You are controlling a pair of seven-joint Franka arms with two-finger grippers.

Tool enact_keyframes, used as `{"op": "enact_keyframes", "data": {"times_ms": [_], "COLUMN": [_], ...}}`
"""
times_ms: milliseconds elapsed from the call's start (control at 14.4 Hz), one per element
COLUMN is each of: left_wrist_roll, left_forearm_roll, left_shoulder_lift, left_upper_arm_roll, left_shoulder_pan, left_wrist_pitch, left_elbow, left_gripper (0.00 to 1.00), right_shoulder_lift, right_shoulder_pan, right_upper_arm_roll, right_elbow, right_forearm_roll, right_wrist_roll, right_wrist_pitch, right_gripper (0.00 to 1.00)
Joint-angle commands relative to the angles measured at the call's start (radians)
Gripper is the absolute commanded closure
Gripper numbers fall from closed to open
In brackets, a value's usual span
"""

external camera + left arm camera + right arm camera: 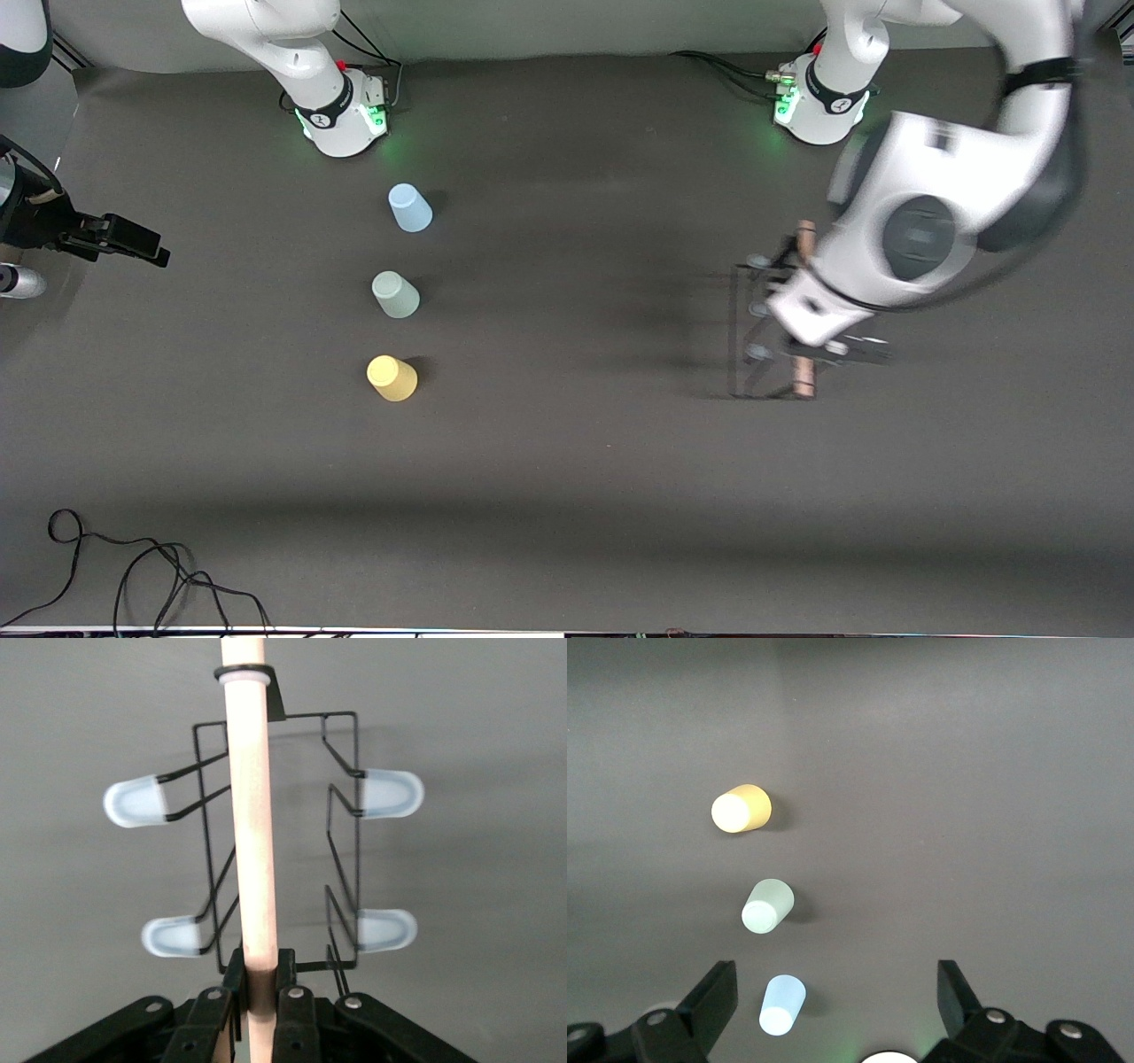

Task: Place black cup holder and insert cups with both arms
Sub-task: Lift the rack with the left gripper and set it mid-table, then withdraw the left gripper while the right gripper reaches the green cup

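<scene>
Nearest the front cam, at the table edge toward the right arm's end, a loose black cable (133,576) on the dark mat (567,461).

Next, three cups stand upside down in a row. The yellow cup (392,377) is nearest the cam, the pale green cup (395,294) is next, and the light blue cup (409,207) is farthest, close to the right arm's base (347,120). All three are apart from each other and untouched.

Toward the left arm's end, the left gripper (262,992) is clenched on the wooden rod handle (250,815) of the black cup holder (769,328), gripping near the middle of the rod. The wire frame and its pale bluish prong tips (133,803) hang below the fingers, over the mat. Its base is clear of the table.

The right gripper (837,992) has its fingers spread wide with nothing in them. It's up over the blue cup's end of the row, and the arm is waiting.
</scene>
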Motion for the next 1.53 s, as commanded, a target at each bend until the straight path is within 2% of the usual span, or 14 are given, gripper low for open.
{"op": "enact_keyframes", "data": {"times_ms": [0,278,487,696,1113,1183,1252,1322,1461], "left_wrist_roll": [-0.158,-0.296,-0.468,-0.539,-0.565,-0.571,-0.573,-0.571,-0.571], "left_forearm_roll": [-0.058,-0.064,-0.06,-0.058,-0.058,-0.055,-0.049,-0.046,-0.046], "left_shoulder_lift": [-0.005,0.066,0.147,0.212,0.219,0.222,0.222,0.222,0.221], "left_upper_arm_roll": [0.023,0.023,0.022,0.021,0.022,0.023,0.023,0.023,0.024], "left_shoulder_pan": [-0.131,-0.312,-0.413,-0.462,-0.478,-0.476,-0.476,-0.475,-0.467], "left_wrist_pitch": [0.083,0.18,0.356,0.379,0.381,0.382,0.384,0.384,0.375], "left_elbow": [-0.023,-0.007,0.008,0.056,0.054,0.056,0.057,0.06,0.071], "left_gripper": [1.0,1.0,1.0,1.0,1.0,0.79,0.33,0.0,0.0], "right_shoulder_lift": [-0.009,-0.009,-0.009,-0.009,-0.009,-0.009,-0.009,-0.009,-0.012], "right_shoulder_pan": [0.002,0.004,0.002,0.004,0.004,0.004,0.004,0.005,0.008], "right_upper_arm_roll": [-0.005,-0.009,-0.009,-0.011,-0.009,-0.011,-0.009,-0.009,-0.009], "right_elbow": [-0.004,-0.004,-0.004,-0.002,-0.002,-0.002,-0.004,-0.004,-0.012], "right_forearm_roll": [0.018,0.018,0.018,0.018,0.018,0.018,0.018,0.018,0.018], "right_wrist_roll": [0.006,0.004,0.004,0.004,0.004,0.004,0.004,0.004,0.004], "right_wrist_pitch": [-0.008,-0.008,-0.009,-0.009,-0.009,-0.009,-0.009,-0.009,-0.003], "right_gripper": [0.0,0.0,0.0,0.0,0.0,0.0,0.0,0.0,0.0]}}
